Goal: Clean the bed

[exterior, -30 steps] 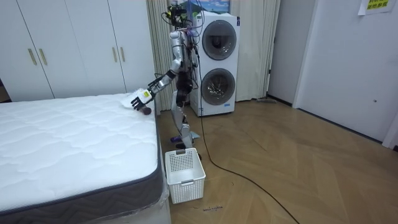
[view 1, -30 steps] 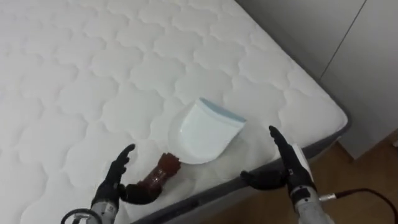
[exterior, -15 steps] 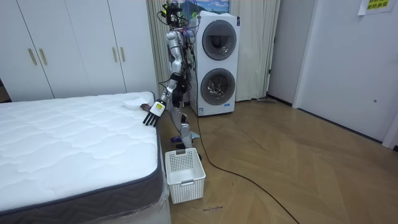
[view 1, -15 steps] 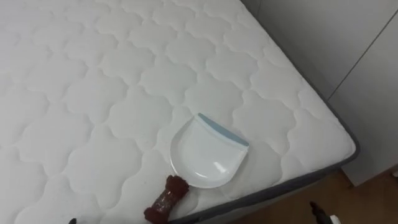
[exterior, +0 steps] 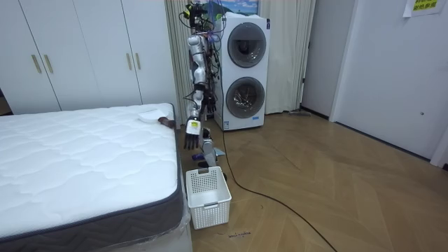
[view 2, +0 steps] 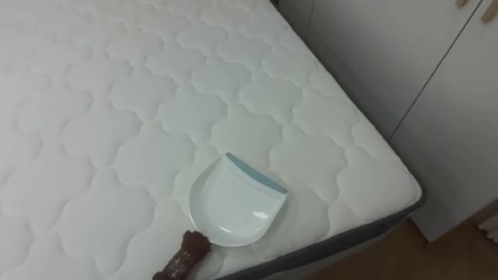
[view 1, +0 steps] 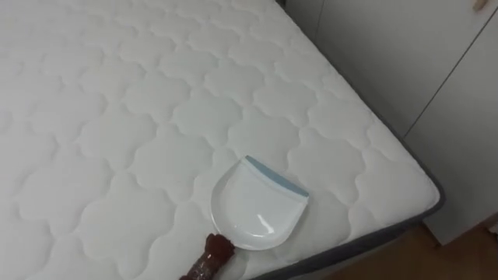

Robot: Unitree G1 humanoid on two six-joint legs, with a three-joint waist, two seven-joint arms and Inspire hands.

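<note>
A white dustpan with a pale blue lip lies flat on the white quilted mattress, close to its near corner. The dustpan's brown handle points toward the bed's edge. In the room view the dustpan sits at the bed's far corner, and I stand upright just beside that corner. My left hand hangs at my side below mattress level, apart from the dustpan, its fingers relaxed and pointing down, holding nothing.
White wardrobe doors stand close past the bed's right edge, with a narrow strip of wooden floor between. A white slatted basket sits on the floor by the bed's side. Two stacked washing machines stand behind me.
Both hands, which flanked the dustpan handle at the bed's edge, have dropped out of the eye views. In the room view the arm swung down to my side. The dustpan stays put.
</note>
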